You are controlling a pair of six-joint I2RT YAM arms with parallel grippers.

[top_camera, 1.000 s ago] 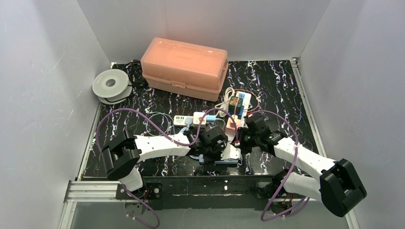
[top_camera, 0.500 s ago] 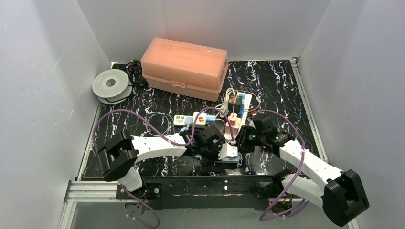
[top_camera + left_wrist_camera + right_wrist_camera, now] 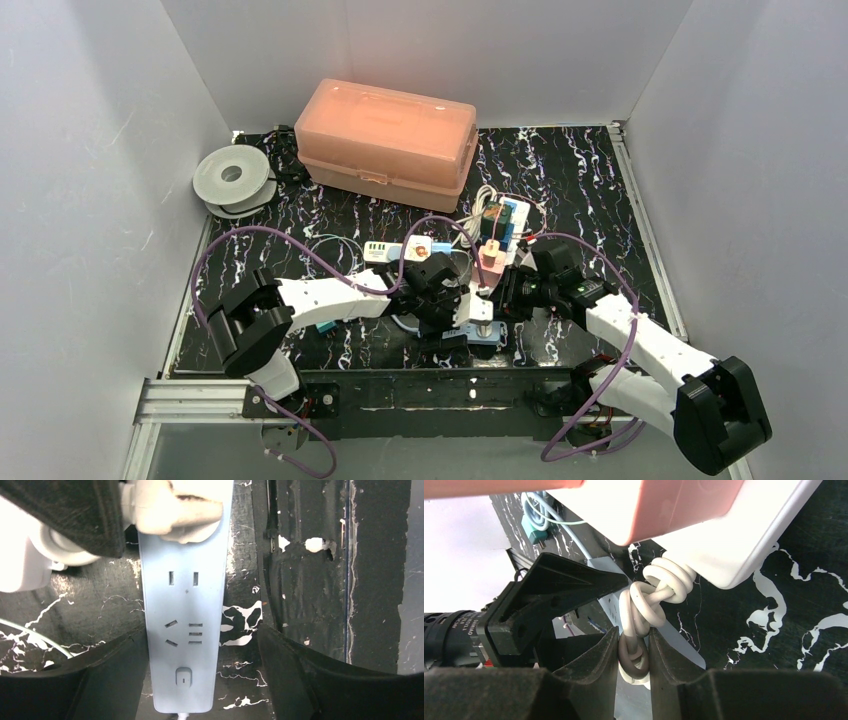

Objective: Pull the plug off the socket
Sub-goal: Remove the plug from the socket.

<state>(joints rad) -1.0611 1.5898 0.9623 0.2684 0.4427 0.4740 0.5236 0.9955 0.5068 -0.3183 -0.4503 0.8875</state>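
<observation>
A light blue power strip (image 3: 185,630) lies flat near the front edge and also shows in the top view (image 3: 484,335). A white plug (image 3: 175,510) sits on its far end. My left gripper (image 3: 201,632) is open and straddles the strip; its left finger is against the strip's edge and its right finger stands apart. In the top view it is at mid-front (image 3: 468,322). My right gripper (image 3: 633,632) is shut on the white plug and its knotted white cord (image 3: 649,595), right beside the left gripper (image 3: 497,300). Whether the prongs are still seated is hidden.
A white power strip (image 3: 512,222) with a pink plug (image 3: 490,262) and other plugs lies just behind the grippers. A second small strip (image 3: 385,250), a teal plug (image 3: 327,327), a pink toolbox (image 3: 388,142) and a grey spool (image 3: 232,178) stand further back and left. Walls enclose three sides.
My right arm has dropped lower and its gripper has shifted slightly right. My left gripper has shifted slightly. The white strip with the pink plug was nudged slightly right.
</observation>
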